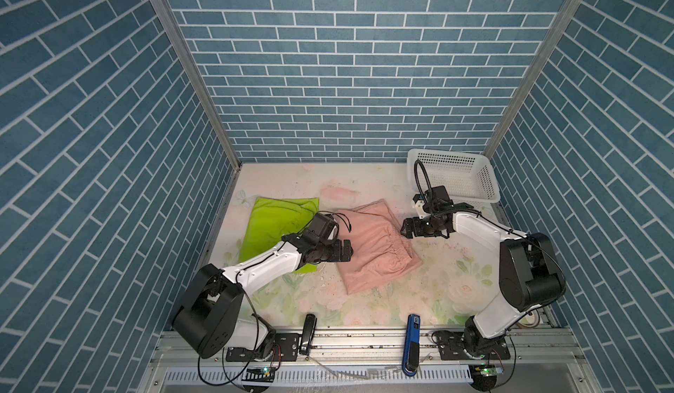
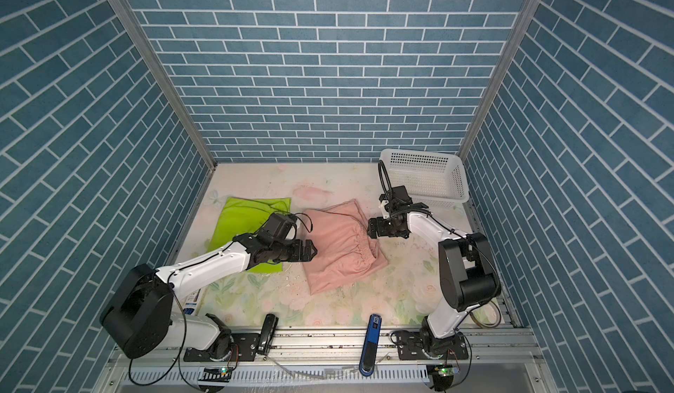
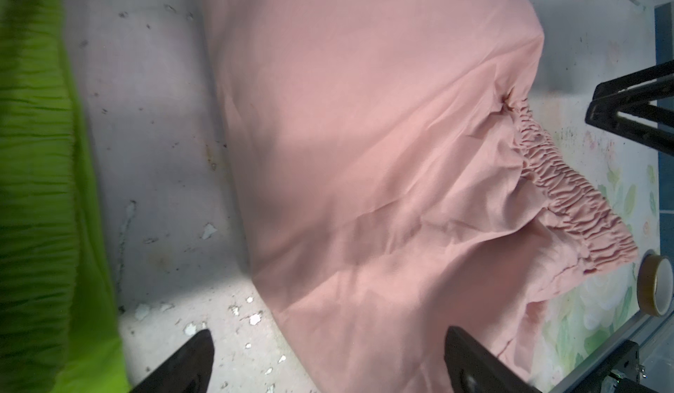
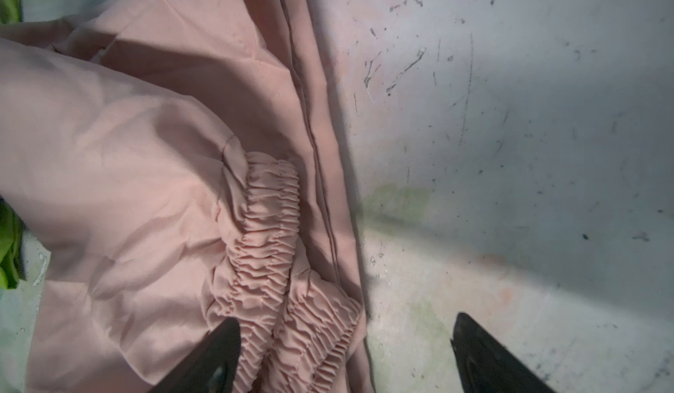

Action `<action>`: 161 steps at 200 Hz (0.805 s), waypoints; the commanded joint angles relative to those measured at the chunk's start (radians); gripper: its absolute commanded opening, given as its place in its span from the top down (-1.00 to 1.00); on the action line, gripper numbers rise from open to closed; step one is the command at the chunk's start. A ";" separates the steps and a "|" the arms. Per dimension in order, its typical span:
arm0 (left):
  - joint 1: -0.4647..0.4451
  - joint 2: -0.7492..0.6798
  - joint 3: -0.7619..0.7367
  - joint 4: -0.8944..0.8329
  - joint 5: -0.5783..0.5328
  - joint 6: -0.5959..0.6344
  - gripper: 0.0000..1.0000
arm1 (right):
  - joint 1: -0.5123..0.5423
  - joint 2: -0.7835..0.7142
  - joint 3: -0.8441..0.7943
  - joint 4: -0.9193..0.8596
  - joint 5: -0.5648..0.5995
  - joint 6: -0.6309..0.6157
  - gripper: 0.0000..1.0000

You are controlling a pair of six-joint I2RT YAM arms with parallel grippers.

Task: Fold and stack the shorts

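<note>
Wide open and empty, the left hand (image 1: 348,252) and right hand (image 1: 404,231) flank the pink shorts (image 1: 375,260), folded mid-surface (image 1: 364,183), gathered waistband showing. Just left, apart, lie the folded green shorts (image 1: 273,223); a white basket (image 1: 470,187) occupies the far right corner.

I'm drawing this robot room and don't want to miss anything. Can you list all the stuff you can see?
pink shorts: one, salmon pink, mid-table
green shorts: one, lime green, left of the pink, partly under the left arm
basket: one, white, far right corner
black gadget: one, black, front edge
blue gadget: one, blue and black, front edge
tape roll: one, brownish, right edge
table: one, pale floral
left gripper: one, black, open, pink shorts' left edge
right gripper: one, black, open, by the waistband
</note>
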 commanded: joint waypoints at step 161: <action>-0.021 0.253 -0.053 0.282 0.038 -0.053 -0.95 | 0.061 0.123 -0.131 0.147 -0.108 0.064 -0.95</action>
